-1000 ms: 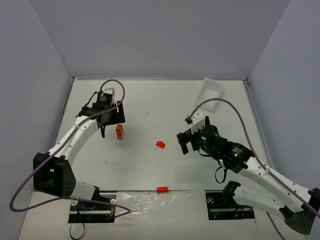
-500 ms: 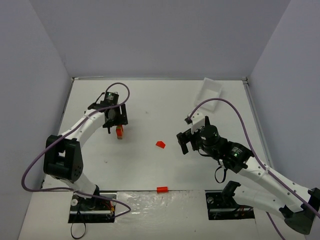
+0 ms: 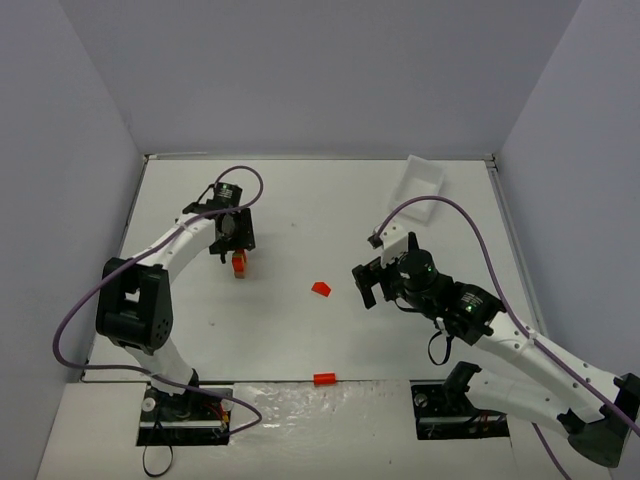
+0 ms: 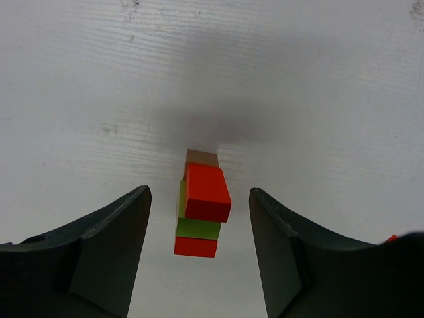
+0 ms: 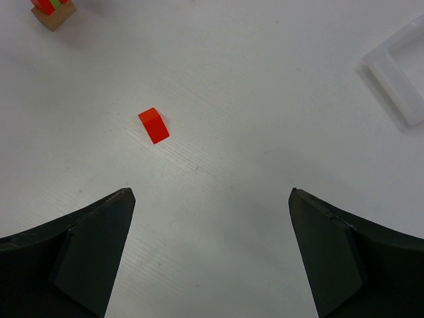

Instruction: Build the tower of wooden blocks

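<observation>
The wood block tower (image 3: 239,264) stands on the table at centre left: red, lime green and tan blocks stacked. In the left wrist view the tower (image 4: 202,209) sits between my open fingers, a red block on top, skewed off the lime green one. My left gripper (image 3: 226,244) hovers open just above it, touching nothing. A loose red block (image 3: 321,288) lies mid-table; it also shows in the right wrist view (image 5: 153,125). My right gripper (image 3: 366,285) is open and empty, right of that block. The tower's tan base shows at the right wrist view's top left (image 5: 54,14).
A second loose red block (image 3: 323,379) lies at the near table edge. A white rectangular tray (image 3: 417,180) sits at the back right, also in the right wrist view (image 5: 399,71). Walls enclose the table on three sides.
My left arm has swung and turned at the wrist, bringing the gripper closer over the tower. The right arm and loose blocks have not moved.
</observation>
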`<state>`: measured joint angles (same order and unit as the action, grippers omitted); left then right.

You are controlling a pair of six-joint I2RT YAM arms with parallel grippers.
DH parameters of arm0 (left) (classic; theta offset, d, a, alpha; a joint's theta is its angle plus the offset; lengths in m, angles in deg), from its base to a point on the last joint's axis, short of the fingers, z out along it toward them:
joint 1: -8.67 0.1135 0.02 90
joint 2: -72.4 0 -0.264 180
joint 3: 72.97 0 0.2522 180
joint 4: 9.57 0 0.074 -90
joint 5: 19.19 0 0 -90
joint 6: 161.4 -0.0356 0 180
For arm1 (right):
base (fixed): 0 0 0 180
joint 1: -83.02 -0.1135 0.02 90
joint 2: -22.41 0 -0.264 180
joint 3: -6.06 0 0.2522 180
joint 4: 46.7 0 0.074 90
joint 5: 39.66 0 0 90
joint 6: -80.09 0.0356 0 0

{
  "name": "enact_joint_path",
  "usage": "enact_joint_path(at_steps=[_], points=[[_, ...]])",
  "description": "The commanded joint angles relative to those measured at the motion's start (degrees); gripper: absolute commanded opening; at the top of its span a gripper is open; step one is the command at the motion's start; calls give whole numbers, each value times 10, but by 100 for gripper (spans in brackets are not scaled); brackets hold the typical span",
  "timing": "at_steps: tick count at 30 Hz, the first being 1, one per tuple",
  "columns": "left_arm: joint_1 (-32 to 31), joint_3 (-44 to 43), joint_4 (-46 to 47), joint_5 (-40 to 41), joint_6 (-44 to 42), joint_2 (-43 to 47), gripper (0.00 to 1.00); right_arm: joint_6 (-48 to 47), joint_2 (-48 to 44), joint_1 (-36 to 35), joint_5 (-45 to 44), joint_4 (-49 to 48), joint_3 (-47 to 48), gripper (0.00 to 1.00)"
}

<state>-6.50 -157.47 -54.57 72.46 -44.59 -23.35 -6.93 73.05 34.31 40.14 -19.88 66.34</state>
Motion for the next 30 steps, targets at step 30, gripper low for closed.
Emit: enact_joint_path(at_steps=[30], points=[[-20, -29, -16, 25, 3, -8, 41, -2, 23, 4, 2, -35, 16, 100]])
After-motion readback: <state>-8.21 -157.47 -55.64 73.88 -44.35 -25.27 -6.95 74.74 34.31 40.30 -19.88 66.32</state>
